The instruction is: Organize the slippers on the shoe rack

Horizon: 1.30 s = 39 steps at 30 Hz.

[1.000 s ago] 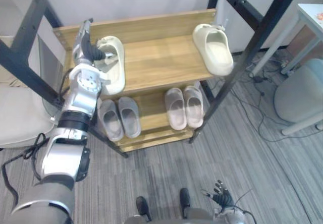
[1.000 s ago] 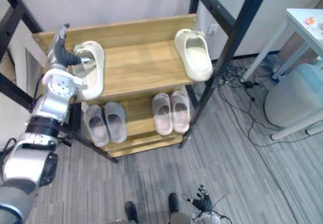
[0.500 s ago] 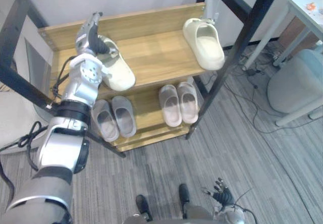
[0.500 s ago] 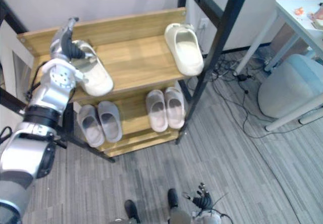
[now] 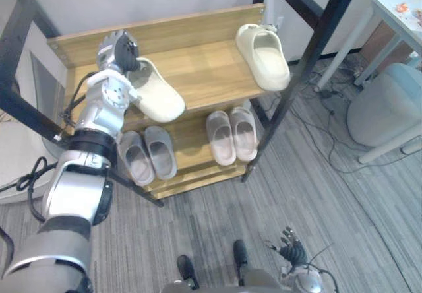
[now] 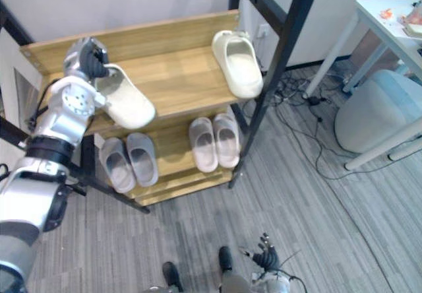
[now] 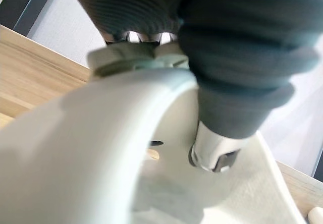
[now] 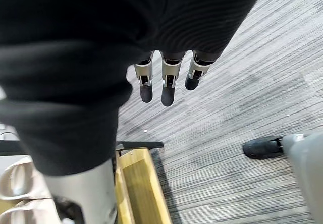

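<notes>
A cream slipper lies at the left end of the wooden rack's top shelf, its toe angled toward the front right. My left hand is at its heel, fingers curled over the rim and thumb inside the slipper. The matching cream slipper lies at the shelf's right end. On the lower shelf sit a grey pair and a pinkish-beige pair. My right hand hangs low near the floor, its straight fingers holding nothing.
Black slanted frame posts flank the rack. A white table and a pale blue-grey stool stand to the right, with cables on the grey carpet between them and the rack.
My left hand's fingers have curled onto the left cream slipper's heel, and the slipper has swung so its toe points front right. The camera has shifted a little.
</notes>
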### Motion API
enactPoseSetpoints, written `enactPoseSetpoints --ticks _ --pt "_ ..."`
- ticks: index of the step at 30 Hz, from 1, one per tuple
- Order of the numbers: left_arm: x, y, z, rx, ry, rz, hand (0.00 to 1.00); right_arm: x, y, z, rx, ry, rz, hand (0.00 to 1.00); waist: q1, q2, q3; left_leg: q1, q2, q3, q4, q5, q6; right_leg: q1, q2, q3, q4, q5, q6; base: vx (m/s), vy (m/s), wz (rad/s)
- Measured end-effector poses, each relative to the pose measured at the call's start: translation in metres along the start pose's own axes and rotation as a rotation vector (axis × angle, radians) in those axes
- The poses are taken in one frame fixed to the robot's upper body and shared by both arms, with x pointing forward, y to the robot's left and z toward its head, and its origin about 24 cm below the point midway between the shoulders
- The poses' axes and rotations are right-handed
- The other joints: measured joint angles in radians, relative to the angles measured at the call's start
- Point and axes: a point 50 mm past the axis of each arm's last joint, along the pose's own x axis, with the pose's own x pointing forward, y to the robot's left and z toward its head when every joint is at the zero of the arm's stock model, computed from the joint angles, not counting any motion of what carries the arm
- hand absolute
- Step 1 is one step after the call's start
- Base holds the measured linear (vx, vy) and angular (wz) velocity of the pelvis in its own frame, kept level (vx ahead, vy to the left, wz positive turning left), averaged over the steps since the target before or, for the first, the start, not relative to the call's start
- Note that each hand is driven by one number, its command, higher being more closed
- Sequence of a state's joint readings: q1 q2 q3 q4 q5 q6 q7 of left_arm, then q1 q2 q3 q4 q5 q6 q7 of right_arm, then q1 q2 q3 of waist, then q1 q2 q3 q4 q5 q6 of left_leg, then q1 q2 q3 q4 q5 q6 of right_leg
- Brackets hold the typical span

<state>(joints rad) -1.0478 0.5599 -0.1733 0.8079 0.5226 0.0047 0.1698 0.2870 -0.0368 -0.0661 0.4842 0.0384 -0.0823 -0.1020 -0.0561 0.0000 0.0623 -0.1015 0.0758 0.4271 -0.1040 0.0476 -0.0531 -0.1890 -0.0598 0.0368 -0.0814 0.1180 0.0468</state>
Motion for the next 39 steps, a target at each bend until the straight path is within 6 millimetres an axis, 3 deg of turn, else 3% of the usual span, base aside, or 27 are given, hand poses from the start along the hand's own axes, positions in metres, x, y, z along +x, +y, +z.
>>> enactPoseSetpoints --ticks 9,13,18,30,35,39 --pt "-0.001 -0.008 0.013 -0.025 -0.04 -0.013 1.0 0.0 0.0 0.0 -0.001 0.0 0.0 0.0 0.0 0.002 0.0 0.0 -0.002 -0.03 0.0 0.005 0.002 0.016 -0.004 -0.028 -0.006 0.0 0.0 0.01 -0.014 0.1" --pt "-0.009 -0.015 0.044 0.013 -0.193 -0.021 1.0 0.001 0.0 0.002 -0.002 -0.004 0.002 0.0 0.004 0.007 0.004 -0.007 -0.008 -0.055 0.0 0.008 0.007 0.019 -0.01 -0.047 -0.006 0.0 0.0 -0.01 -0.006 0.13" --pt "-0.015 -0.017 0.061 0.028 -0.288 0.011 1.0 0.002 0.001 0.002 -0.008 -0.003 0.008 0.0 -0.002 0.01 0.005 -0.015 -0.014 -0.062 0.0 0.011 0.011 0.014 -0.015 -0.052 -0.006 0.0 0.001 -0.01 0.002 0.06" --pt "-0.019 -0.011 0.08 0.109 -0.39 0.116 1.0 0.005 0.004 0.001 -0.012 -0.003 0.002 0.0 -0.028 0.02 0.006 -0.051 -0.036 -0.048 0.0 0.019 0.023 -0.03 -0.032 -0.025 -0.006 0.015 0.019 0.0 0.004 -0.04" --pt "-0.014 0.003 0.086 0.164 -0.41 0.164 1.0 0.006 0.008 0.005 -0.015 -0.021 0.014 0.0 -0.033 0.018 0.006 -0.073 -0.036 0.0 0.0 0.019 0.024 -0.078 -0.03 0.014 -0.006 0.034 0.02 0.01 -0.004 -0.28" --pt "-0.01 0.013 0.103 0.192 -0.46 0.206 1.0 0.005 0.008 0.006 -0.013 -0.029 0.005 0.0 -0.045 0.018 0.006 -0.084 -0.035 0.022 -0.005 0.019 0.024 -0.101 -0.028 0.034 -0.006 0.041 0.02 0.01 -0.015 -0.17"
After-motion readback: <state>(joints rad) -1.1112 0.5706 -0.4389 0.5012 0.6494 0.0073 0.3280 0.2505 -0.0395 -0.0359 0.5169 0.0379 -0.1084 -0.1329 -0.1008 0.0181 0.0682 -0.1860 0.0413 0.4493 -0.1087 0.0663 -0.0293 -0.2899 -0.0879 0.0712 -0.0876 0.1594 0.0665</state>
